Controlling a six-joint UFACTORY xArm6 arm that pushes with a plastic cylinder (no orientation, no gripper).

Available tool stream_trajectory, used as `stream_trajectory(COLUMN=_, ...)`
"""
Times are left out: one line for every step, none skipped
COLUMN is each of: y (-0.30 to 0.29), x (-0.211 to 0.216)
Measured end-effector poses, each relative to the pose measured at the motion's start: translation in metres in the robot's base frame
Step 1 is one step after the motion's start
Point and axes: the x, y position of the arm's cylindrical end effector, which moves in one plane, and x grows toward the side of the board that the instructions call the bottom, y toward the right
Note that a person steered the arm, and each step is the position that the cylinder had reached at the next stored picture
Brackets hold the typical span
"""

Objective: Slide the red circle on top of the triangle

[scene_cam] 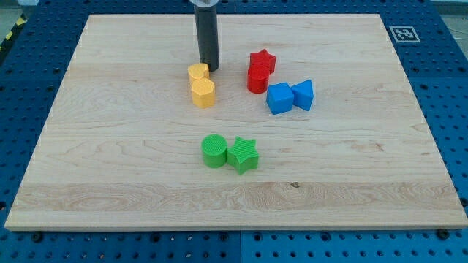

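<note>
The red circle (257,80) sits right of the board's centre top, touching a red star (262,61) just above it. The blue triangle (303,95) lies to the right and a little lower, touching a blue cube (278,98) on its left. My tip (210,69) rests on the board left of the red circle, just above and right of a yellow block (198,72), close to it or touching. The rod rises straight up out of the view's top.
A yellow hexagon (203,93) sits right below the first yellow block. A green circle (214,150) and a green star (243,154) touch each other lower in the middle. The wooden board (110,168) lies on a blue perforated table.
</note>
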Motion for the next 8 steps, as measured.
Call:
stream_trajectory(y=0.007, x=0.003)
stream_trajectory(y=0.009, x=0.006)
stream_trajectory(y=0.015, x=0.006)
stream_trajectory(y=0.022, x=0.02)
stream_trajectory(y=0.026, x=0.036)
stream_trajectory(y=0.05, x=0.041)
stream_trajectory(y=0.08, x=0.058)
stream_trajectory(y=0.088, x=0.062)
